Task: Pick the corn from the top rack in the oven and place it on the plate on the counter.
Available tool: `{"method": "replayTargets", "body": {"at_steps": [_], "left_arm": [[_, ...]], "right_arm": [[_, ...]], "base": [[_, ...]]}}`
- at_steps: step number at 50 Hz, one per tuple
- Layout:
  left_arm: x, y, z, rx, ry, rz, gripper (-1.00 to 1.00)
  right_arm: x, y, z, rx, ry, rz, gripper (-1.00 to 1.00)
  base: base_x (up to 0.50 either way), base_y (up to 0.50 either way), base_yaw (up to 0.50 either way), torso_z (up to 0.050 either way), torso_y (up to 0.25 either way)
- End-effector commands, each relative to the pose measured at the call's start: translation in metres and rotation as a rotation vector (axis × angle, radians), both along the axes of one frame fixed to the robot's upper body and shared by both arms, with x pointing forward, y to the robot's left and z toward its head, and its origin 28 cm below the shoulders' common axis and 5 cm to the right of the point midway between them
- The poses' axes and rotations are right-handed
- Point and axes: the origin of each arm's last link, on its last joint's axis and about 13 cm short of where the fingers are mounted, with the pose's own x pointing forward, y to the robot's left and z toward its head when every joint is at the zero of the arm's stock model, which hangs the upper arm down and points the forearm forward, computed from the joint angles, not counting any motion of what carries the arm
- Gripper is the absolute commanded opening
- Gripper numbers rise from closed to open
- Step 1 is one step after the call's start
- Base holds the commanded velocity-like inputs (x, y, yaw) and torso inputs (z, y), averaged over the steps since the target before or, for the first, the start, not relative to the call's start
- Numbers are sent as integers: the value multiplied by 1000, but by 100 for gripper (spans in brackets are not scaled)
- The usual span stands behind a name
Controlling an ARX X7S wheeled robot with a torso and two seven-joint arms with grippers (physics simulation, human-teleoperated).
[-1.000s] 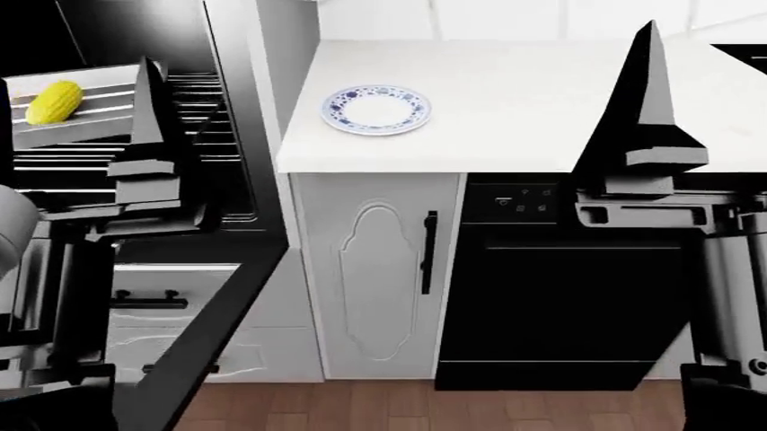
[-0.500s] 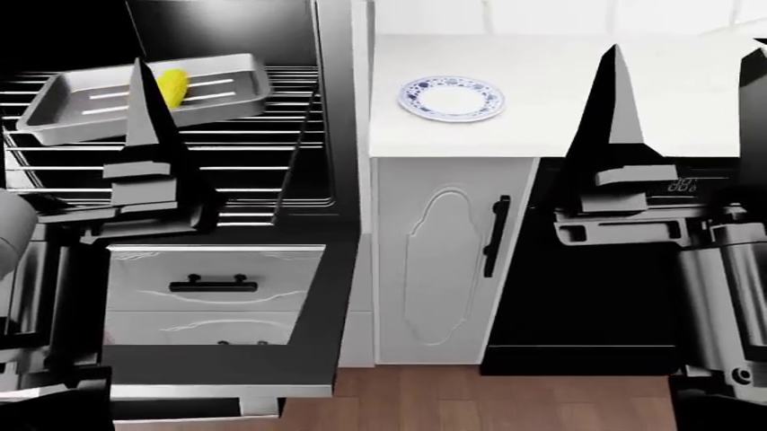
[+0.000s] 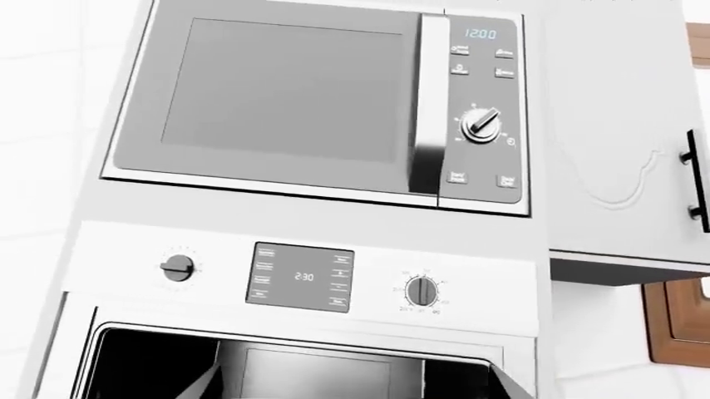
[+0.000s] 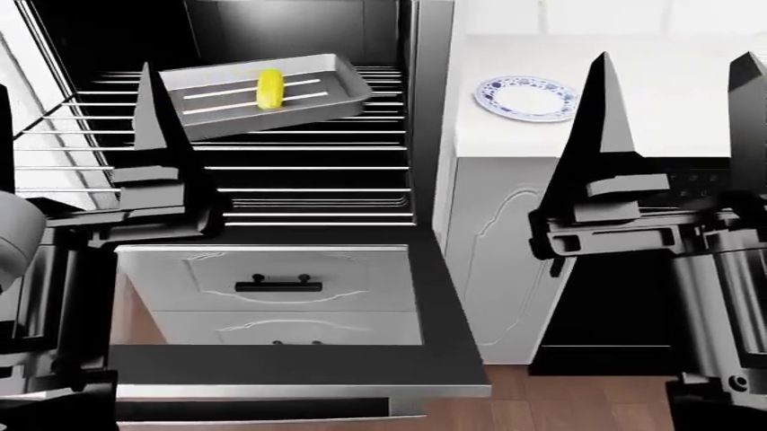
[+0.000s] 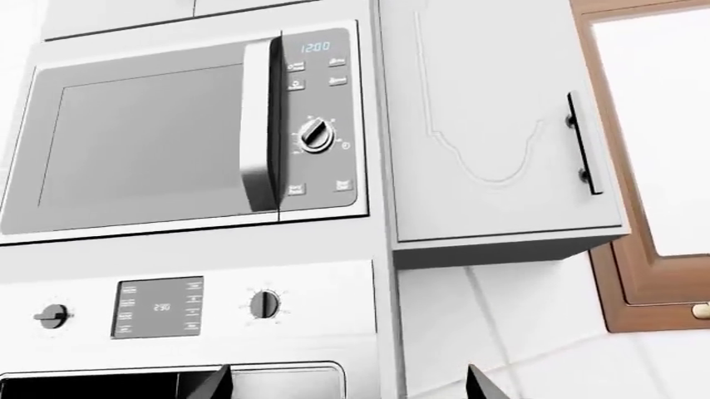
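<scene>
Here, a black oven cavity [image 4: 300, 27] stands open; thin shiny wire racks [image 4: 300, 148] carry a grey metal tray [image 4: 348, 90] holding the yellow corn cob [image 4: 271, 89]. Rightward, a blue-rimmed white plate [image 4: 525, 98] rests on the smooth white counter [image 4: 647, 72]. Only wrist views show the silvery microwave [image 3: 322, 100]. Both grippers are open.

The top rack [image 4: 300, 148] of thin metal wires spans the open oven [image 4: 414, 117]. A grey baking tray [image 4: 341, 94] lies on it, beyond the left claw [image 4: 154, 108] and a little to its right. The white counter [image 4: 671, 99] carries the blue-rimmed plate [image 4: 525, 98], just left of the right claw [image 4: 665, 99].
</scene>
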Motion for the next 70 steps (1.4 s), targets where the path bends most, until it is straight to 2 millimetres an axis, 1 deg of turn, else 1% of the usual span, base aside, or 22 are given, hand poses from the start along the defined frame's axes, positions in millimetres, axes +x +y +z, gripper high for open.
{"method": "replayTargets", "body": {"at_steps": [1, 23, 26, 55, 63, 65, 66, 70], "left_arm": [[-1, -1, -1, 0, 3, -2, 100], [-1, -1, -3, 0, 7, 2, 100], [-1, -1, -3, 0, 6, 2, 100], [-2, -3, -1, -2, -19, -8, 100], [-3, -3, -1, -1, -21, -10, 100], [-3, -4, -1, 16, -20, -18, 100], [-6, -3, 1, 7, -51, -14, 100], [-6, -4, 0, 12, -34, -31, 100]], "right_arm": [[-1, 0, -2, 2, 8, 6, 100], [-2, 1, -3, -8, 0, 14, 100], [-2, 1, -4, -11, -2, 18, 100], [-2, 0, -5, -14, 4, 20, 100], [-3, 0, -4, 5, -19, 19, 100], [-3, 0, -4, 15, -24, 28, 100], [-4, 0, -4, 16, -28, 30, 100], [-4, 0, -5, 17, -28, 33, 100]], "base": [[0, 500, 0, 0, 0], [0, 500, 0, 0, 0], [296, 375, 0, 0, 0], [500, 80, 0, 0, 0], [500, 115, 0, -5, 3], [0, 0, 0, -25, 0], [0, 0, 0, 21, 0], [0, 0, 0, 50, -55]]}}
